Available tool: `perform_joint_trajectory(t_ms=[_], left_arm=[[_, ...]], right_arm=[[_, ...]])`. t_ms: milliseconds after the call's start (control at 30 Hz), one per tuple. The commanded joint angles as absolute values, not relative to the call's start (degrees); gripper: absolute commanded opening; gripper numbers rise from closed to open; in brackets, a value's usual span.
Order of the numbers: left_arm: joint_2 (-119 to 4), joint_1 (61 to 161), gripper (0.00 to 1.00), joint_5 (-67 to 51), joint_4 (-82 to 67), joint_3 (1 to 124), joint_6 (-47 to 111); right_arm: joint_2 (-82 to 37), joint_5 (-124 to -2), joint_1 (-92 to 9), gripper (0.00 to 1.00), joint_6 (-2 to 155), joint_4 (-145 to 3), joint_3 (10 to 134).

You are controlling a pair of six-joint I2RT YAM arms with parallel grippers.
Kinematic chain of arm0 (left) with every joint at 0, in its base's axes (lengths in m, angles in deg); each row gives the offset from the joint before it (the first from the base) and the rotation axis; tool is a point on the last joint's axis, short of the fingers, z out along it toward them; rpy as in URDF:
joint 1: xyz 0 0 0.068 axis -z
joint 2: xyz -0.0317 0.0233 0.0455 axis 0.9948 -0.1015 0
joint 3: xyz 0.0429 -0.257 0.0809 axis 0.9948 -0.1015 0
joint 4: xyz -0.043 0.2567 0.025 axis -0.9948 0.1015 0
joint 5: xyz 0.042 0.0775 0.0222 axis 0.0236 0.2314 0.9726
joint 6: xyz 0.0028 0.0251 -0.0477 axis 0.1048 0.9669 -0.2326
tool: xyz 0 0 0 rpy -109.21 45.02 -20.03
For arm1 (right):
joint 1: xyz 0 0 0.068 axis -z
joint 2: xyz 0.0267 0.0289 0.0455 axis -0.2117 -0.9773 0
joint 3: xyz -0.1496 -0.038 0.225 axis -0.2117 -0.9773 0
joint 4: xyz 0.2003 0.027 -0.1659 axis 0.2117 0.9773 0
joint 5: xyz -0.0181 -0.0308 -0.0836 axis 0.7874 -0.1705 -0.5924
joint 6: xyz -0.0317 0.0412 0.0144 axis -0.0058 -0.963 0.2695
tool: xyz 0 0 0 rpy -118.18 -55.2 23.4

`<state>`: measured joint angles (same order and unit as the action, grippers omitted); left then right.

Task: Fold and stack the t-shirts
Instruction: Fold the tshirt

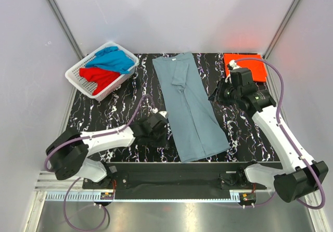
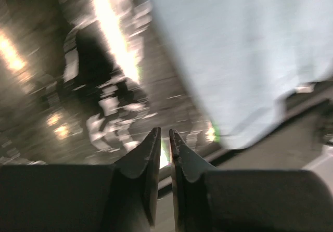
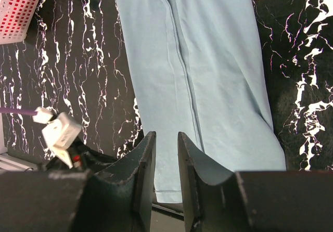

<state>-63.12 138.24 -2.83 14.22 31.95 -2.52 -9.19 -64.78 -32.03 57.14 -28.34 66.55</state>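
Two sets of jaws stand only narrowly apart, and neither holds anything. The left gripper is low over the black marbled table, just beside the left edge of the grey-blue shirt. The right gripper hangs above the table off the shirt's right edge, looking down across the cloth.

That shirt lies in the middle of the table as a long strip, already folded lengthwise, its hem towards the arms and its collar far. The step now is probably the cross fold. Each gripper should open wider, pinch every layer at one near hem corner, and lift evenly, then carry the hem to the collar with the edges kept in line.

Farther off, the orange-red shirt lies folded in the far right corner, partly under the right arm, which must clear it before stacking. The basket at far left holds the bright blue shirt and the red shirt, well out of the way.
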Motion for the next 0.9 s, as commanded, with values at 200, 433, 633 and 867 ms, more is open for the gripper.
perform_joint_trajectory(t_ms=[200, 433, 633, 867], left_arm=[[-69.6, 144.3, 0.15, -9.6, 0.2, 40.4, -5.3], [-76.1, 146.0, 0.14, -11.3, -1.2, 36.2, -7.7], [-73.7, 145.3, 0.14, -4.0, 9.8, 32.6, -8.7], [-64.4, 141.5, 0.15, 2.5, 18.1, 26.9, -10.4]], right_arm=[[-8.3, -64.7, -31.6, 0.3, 57.8, -29.7, 67.4], [-8.9, -64.6, -31.1, 0.3, 58.3, -29.9, 67.4], [-9.5, -64.2, -30.8, 0.3, 58.3, -30.8, 66.9], [-12.8, -63.1, -30.7, 0.3, 57.3, -33.0, 63.0]])
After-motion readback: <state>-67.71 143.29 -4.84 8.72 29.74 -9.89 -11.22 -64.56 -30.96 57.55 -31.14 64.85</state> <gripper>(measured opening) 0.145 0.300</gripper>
